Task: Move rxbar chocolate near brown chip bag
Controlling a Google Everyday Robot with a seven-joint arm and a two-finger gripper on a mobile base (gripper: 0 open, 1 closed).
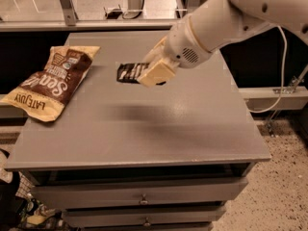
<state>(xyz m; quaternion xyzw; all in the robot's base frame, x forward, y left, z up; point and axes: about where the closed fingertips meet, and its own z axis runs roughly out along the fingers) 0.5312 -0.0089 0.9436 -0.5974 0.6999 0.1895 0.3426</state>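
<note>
Pincer (151,73) pinching rxbar chocolate (127,72) above table (192,129) middle; brown chip bag (53,81) lying flat at left, apart.

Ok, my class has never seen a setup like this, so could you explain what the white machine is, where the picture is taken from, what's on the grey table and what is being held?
The big white shape is a robot arm reaching in from the upper right. At its end is a two-fingered hand, which works like a clamp. The single picture looks down on the grey table from its drawer side; where the camera sits is not known. The hand is shut on the rxbar chocolate, a small flat bar in a black wrapper, holding it above the middle of the table, with a shadow below. At the left of the picture, on the table, lies the brown chip bag, crinkled and far larger than the bar, apart from it.
</note>
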